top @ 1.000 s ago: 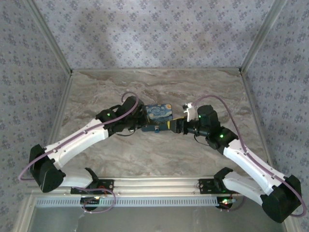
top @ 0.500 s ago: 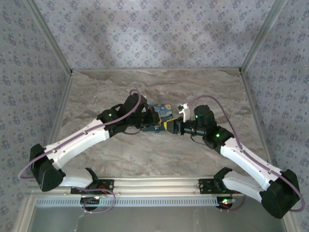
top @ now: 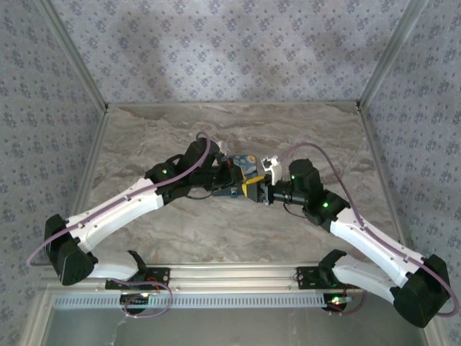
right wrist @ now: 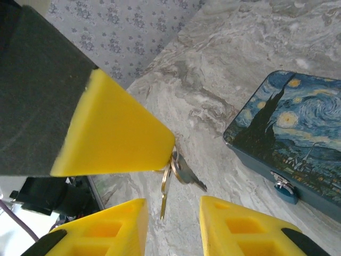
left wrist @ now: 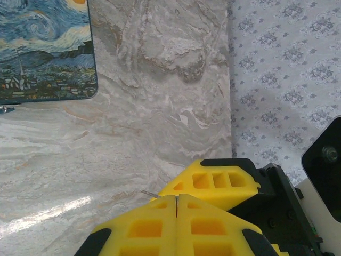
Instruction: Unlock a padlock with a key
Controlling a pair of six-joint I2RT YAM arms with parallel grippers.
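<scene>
The two grippers have drawn closer than a second ago. The left gripper [left wrist: 176,202] stays clamped on the keys [right wrist: 176,173], which dangle between the parted fingers of the right gripper [right wrist: 173,209]. The padlock [right wrist: 285,190] hangs at the front of the starry-night box [right wrist: 298,138].

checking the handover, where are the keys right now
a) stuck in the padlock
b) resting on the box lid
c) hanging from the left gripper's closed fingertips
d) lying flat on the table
c: the keys dangle from the tip of the left gripper, whose pads are pressed together, well away from the padlock on the front of the box.
</scene>
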